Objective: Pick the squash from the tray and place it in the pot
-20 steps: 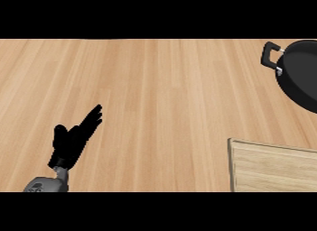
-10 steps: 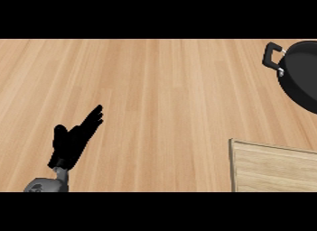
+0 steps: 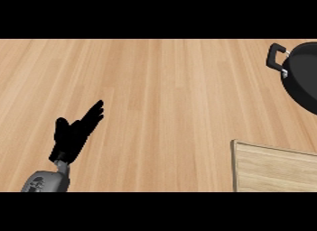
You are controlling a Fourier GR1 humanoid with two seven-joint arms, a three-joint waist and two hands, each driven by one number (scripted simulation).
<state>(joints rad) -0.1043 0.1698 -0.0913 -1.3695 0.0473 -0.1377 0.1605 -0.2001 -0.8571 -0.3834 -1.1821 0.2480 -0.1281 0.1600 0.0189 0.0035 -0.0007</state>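
Squash is out of view; nothing picked yet. Tray (image 3: 281,169) lies at 5 o'clock, pot (image 3: 312,79) at 2. Left hand (image 3: 74,133) rests at 8, fingers straight, empty.

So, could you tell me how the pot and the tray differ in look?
The pot is black and round with a handle, at the right edge higher up; the tray is pale wood with straight edges, at the lower right. Both are cut off by the view, and no squash shows in either.
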